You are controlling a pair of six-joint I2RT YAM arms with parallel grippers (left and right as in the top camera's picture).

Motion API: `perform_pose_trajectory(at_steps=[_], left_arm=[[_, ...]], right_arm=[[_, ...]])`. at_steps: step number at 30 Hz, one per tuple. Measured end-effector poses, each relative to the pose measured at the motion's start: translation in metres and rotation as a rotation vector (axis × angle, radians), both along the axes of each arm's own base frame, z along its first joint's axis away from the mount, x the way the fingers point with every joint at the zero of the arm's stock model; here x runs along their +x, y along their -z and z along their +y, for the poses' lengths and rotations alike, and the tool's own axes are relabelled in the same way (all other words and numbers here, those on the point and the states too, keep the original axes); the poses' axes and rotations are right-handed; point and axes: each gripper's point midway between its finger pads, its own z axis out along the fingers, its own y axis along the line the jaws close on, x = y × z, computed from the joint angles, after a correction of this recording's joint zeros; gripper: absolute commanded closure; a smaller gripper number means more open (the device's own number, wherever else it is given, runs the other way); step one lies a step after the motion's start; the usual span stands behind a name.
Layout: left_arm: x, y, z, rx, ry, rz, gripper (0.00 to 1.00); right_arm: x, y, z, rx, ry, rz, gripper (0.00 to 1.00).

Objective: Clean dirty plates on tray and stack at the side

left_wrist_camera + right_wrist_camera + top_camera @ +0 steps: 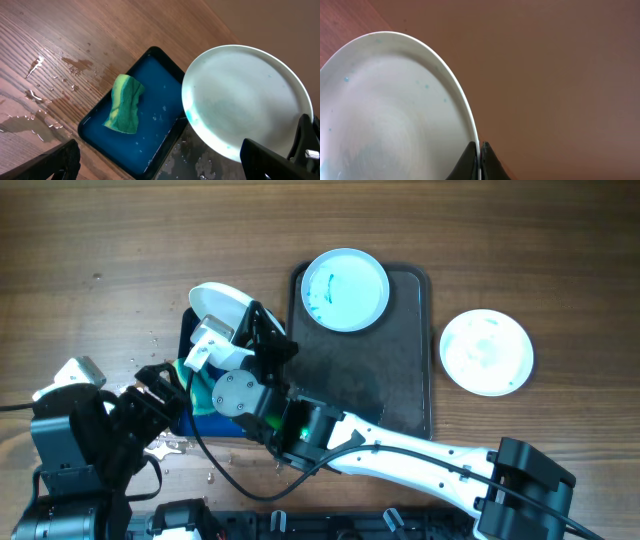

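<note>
The right gripper point(480, 156) pinches a white plate point(385, 110) by its rim, tilted over the blue tray point(155, 75), probably for wiping. The left gripper point(167, 159) gapes wide above the sponge point(124, 104); a smeared plate point(345, 288) sits on the dark tray point(405, 380).

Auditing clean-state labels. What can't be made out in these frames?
Overhead: the blue tray is mostly hidden under the right arm and the held plate; the sponge is partly covered by that arm.
Right wrist: the held plate's lower left is cut off by the frame edge, so any smears there are unseen.
Overhead: the plate on the table is too small to tell whether its faint marks are smears.
</note>
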Motion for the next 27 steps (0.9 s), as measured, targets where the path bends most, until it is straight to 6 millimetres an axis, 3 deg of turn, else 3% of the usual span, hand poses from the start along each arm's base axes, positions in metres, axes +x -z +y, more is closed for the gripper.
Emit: perform_pose_trajectory(at_steps=[3, 5, 7, 9, 11, 12, 14, 15, 16, 17, 18, 19, 20, 21, 23, 25, 26, 27], left_arm=[[0.000, 0.000, 0.000, 0.000, 0.000, 0.000, 0.00], [0.000, 0.000, 0.000, 0.000, 0.000, 0.000, 0.00], [0.000, 0.000, 0.000, 0.000, 0.000, 0.000, 0.00], [0.000, 0.000, 0.000, 0.000, 0.000, 0.000, 0.00], [0.000, 0.000, 0.000, 0.000, 0.000, 0.000, 0.00], [0.000, 0.000, 0.000, 0.000, 0.000, 0.001, 0.00], [0.000, 0.000, 0.000, 0.000, 0.000, 0.001, 0.00], [0.000, 0.000, 0.000, 0.000, 0.000, 0.001, 0.00], [0.000, 0.000, 0.000, 0.000, 0.000, 0.001, 0.00], [0.000, 0.000, 0.000, 0.000, -0.001, 0.001, 0.00], [0.000, 0.000, 0.000, -0.001, 0.000, 0.002, 0.00], [0.000, 0.000, 0.000, 0.000, 0.000, 0.002, 0.00], [0.000, 0.000, 0.000, 0.000, 0.000, 0.001, 0.00], [0.000, 0.000, 0.000, 0.000, 0.000, 0.000, 0.00], [0.000, 0.000, 0.000, 0.000, 0.000, 0.000, 0.00], [0.000, 0.000, 0.000, 0.000, 0.000, 0.001, 0.00], [0.000, 0.000, 0.000, 0.000, 0.000, 0.001, 0.00], [0.000, 0.000, 0.000, 0.000, 0.000, 0.000, 0.00]], right_arm=[[0.000, 0.000, 0.000, 0.013, 0.002, 0.002, 0.96], [0.005, 0.009, -0.007, 0.117, 0.037, 0.047, 0.96], [0.013, 0.042, -0.022, 0.233, 0.069, 0.203, 0.96], [0.031, 0.075, -0.024, 0.473, 0.041, 0.438, 0.96], [0.038, 0.072, -0.023, 0.685, -0.045, 0.634, 0.95], [0.038, 0.055, -0.034, 0.782, -0.070, 0.700, 0.96], [0.038, 0.016, -0.090, 0.950, -0.016, 0.771, 0.96], [0.043, -0.004, -0.141, 1.036, 0.072, 0.755, 0.96], [0.048, -0.013, -0.185, 1.088, 0.164, 0.727, 0.96], [0.049, -0.012, -0.247, 1.142, 0.326, 0.702, 0.96], [0.046, -0.003, -0.285, 1.166, 0.448, 0.703, 0.96], [0.038, 0.024, -0.343, 1.192, 0.662, 0.725, 0.96], [0.034, 0.035, -0.366, 1.202, 0.750, 0.734, 0.96], [0.022, 0.083, -0.443, 1.247, 1.040, 0.761, 0.96], [0.013, 0.114, -0.468, 1.256, 1.154, 0.809, 0.96], [-0.005, 0.168, -0.489, 1.245, 1.301, 0.933, 0.92], [-0.016, 0.195, -0.492, 1.216, 1.358, 1.016, 0.62], [-0.026, 0.217, -0.489, 1.186, 1.389, 1.093, 0.51]])
